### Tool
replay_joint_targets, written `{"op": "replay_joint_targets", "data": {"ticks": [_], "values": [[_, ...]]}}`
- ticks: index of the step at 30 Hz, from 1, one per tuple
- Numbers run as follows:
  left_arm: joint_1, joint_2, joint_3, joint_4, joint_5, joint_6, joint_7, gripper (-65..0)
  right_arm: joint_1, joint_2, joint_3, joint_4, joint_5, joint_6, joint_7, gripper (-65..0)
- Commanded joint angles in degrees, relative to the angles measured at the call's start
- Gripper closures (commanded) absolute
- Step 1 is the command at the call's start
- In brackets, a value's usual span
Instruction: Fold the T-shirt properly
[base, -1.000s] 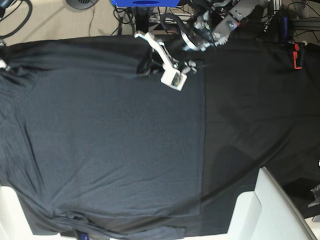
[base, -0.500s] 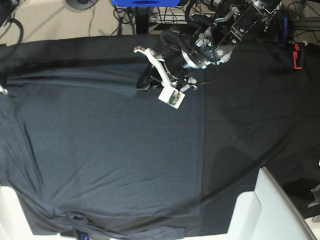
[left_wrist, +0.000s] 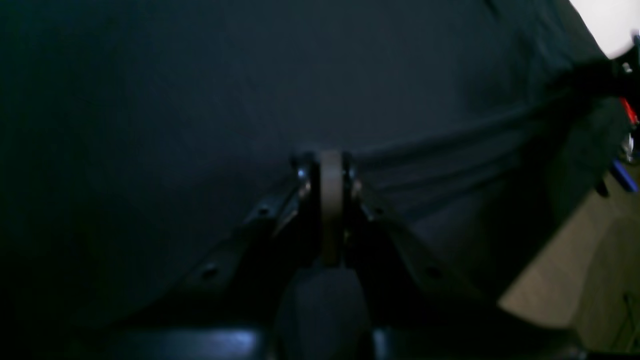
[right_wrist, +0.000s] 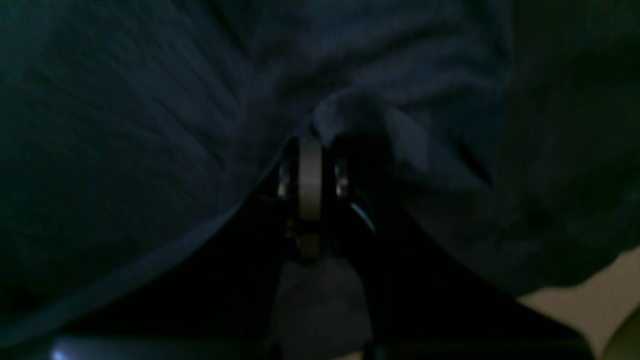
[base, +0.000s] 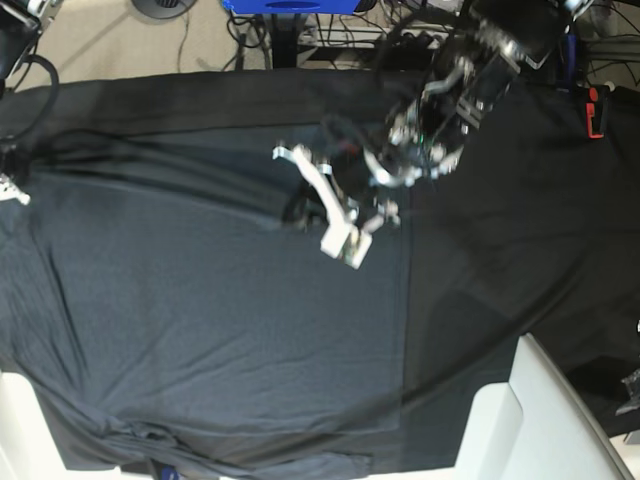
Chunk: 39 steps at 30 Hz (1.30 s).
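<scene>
black table cloth (base: 520, 200), floor beyond. left gripper (base: 296, 210): clamped on t-shirt (base: 220, 300) top edge, cloth pulled into ridges. right gripper (right_wrist: 310, 150): pinched on a bunched fold of the shirt. shirt spread flat over most of the table.

The T-shirt (base: 220, 310) is large, plain and dark slate-grey, a little lighter and bluer than the black cloth under it. It lies spread out over most of the counter (base: 500, 200), mostly flat. Its straight right edge runs from top to bottom near the middle of the base view. Near the far edge the fabric is pulled into long stretched wrinkles. At the near edge, some bunched folds are seen. In the right wrist view, a small fold of the fabric (right_wrist: 350, 115) curls up in a lump.
</scene>
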<state>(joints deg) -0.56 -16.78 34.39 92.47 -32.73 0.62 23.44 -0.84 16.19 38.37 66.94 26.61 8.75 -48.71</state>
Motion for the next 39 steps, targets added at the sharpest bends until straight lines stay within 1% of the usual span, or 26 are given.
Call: {"op": "replay_joint_targets", "data": {"ticks": [1, 7, 12, 15, 19, 22, 26, 29, 31, 34, 39], "values": [[-2.12, 0.20, -0.06, 0.15, -0.19, -0.32, -1.33, 0.0, 0.80, 1.44, 0.27, 0.62, 0.16, 0.08, 0.84, -0.3], [-9.60, 3.63, 0.38, -5.21, -0.02, -0.32, -1.33, 0.0, 1.41, 1.44, 0.27, 0.27, 0.16, 0.08, 2.07, -0.2], [-14.08, 6.18, 0.38, -8.99, 0.07, -0.32, -1.33, 0.0, 1.68, 1.44, 0.27, 0.27, 0.16, 0.35, 3.04, -0.2], [-16.37, 6.97, 0.38, -10.66, 0.16, -0.32, -1.33, 0.0, 1.68, 1.44, 0.27, 0.27, 0.16, 0.43, 3.21, -0.2], [-19.79, 8.47, 0.47, -13.30, 0.16, -0.32, -1.33, 0.0, 1.68, 1.44, 0.18, 0.27, 0.16, 0.43, 4.88, -0.2], [-21.64, 9.17, 0.47, -15.76, 0.16, -0.32, -1.51, 0.0, 1.68, 1.44, 0.18, 0.27, 0.16, 0.52, 4.97, -0.2], [-24.19, 11.02, 0.47, -20.33, 0.25, -0.40, -1.68, 0.0, 1.76, 1.35, 0.18, 0.27, 0.16, 0.52, 4.97, -0.2], [-26.30, 11.72, 2.66, -23.32, 0.25, -0.40, -1.77, 0.0, 2.38, 1.35, 0.18, 0.27, 0.16, 0.52, 4.97, -0.2], [-27.79, 11.81, 5.30, -25.26, 0.25, -0.40, -3.18, 0.0, 2.47, 1.27, 0.18, 0.27, 0.16, 0.52, 4.97, -0.2], [-29.38, 11.90, 8.38, -28.25, 0.25, -0.40, -8.19, 0.0, 2.56, 1.09, 0.09, 0.27, 0.16, 0.52, 4.97, -0.2], [-31.40, 13.39, 8.82, -33.17, 0.16, -0.40, -8.98, 0.0, 3.35, 1.18, -5.10, 0.27, 0.16, 0.17, 5.06, -0.2]]}}
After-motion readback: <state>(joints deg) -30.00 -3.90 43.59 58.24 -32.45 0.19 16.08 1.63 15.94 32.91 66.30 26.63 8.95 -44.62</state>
